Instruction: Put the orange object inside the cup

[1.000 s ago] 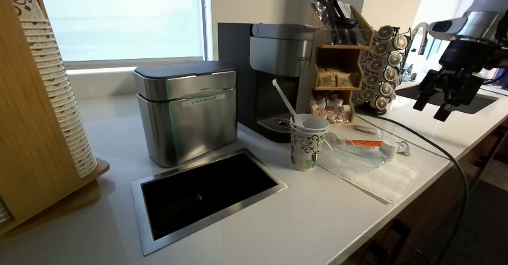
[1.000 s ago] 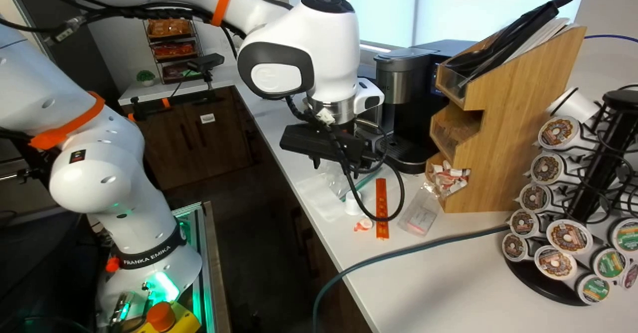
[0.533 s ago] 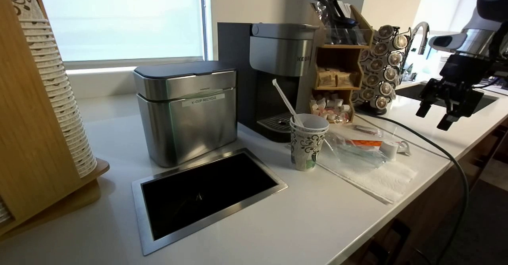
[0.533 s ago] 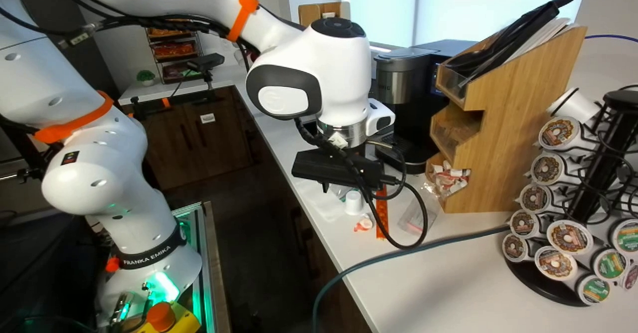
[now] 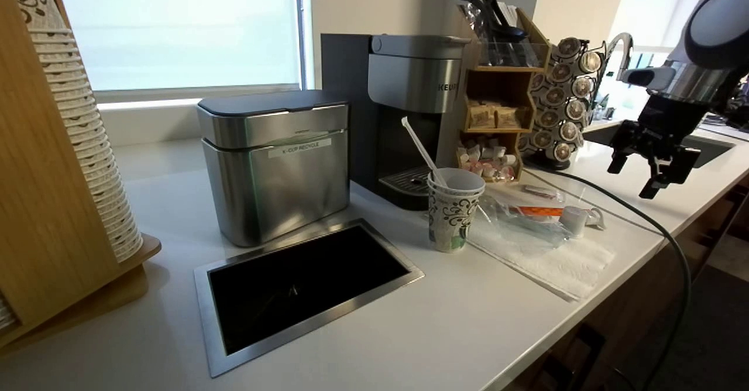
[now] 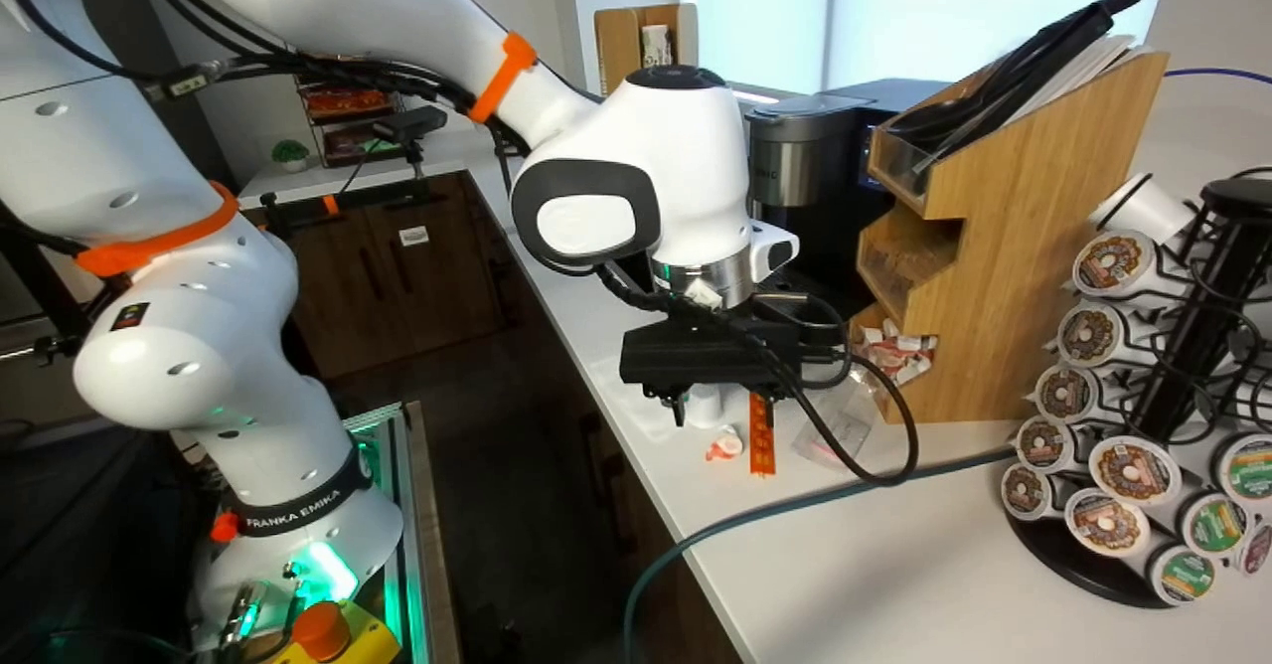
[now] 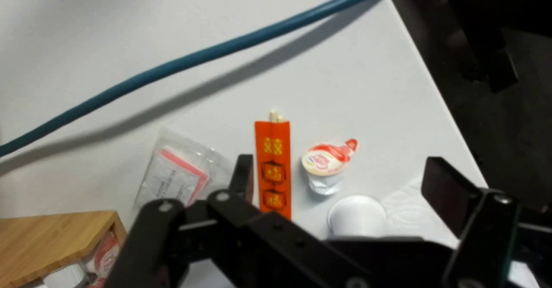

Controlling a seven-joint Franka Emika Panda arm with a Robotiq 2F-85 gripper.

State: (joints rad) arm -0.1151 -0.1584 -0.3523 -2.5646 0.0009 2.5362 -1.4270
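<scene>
Teal cable [image 6: 795,507] crosses the tabletop [image 6: 855,584] at the end nearest me. Past it the gripper [image 5: 632,178] hangs clear of the surface, fingers spread wide, holding nothing. Below lies the orange sleeve [image 7: 273,167], flat on the tabletop, two pale tips poking from one end; in the wrist view it sits nearer one finger than the other. So the pick is not yet made, and my guess is that it's the step in hand. Centring over the sleeve would come first. A creamer tub [image 7: 325,165] rests just beside it, a clear packet [image 7: 174,180] near its other side, and a descending finger could easily nudge either, I think. A white tub [image 7: 358,216] stands close to the creamer tub.

Farther along, beyond a paper towel [image 5: 562,268], the patterned paper cup [image 5: 453,221] stands upright, seemingly nested with another, a white stick [image 5: 419,146] leaning in its mouth. No orange shows above the rim, so the placing is undone too: the sleeve has yet to be lifted, brought across, turned on end and lowered in. That stick might crowd it on the way down. Farther off stands the steel canister [image 5: 287,186], which looks to have no part in this.
</scene>
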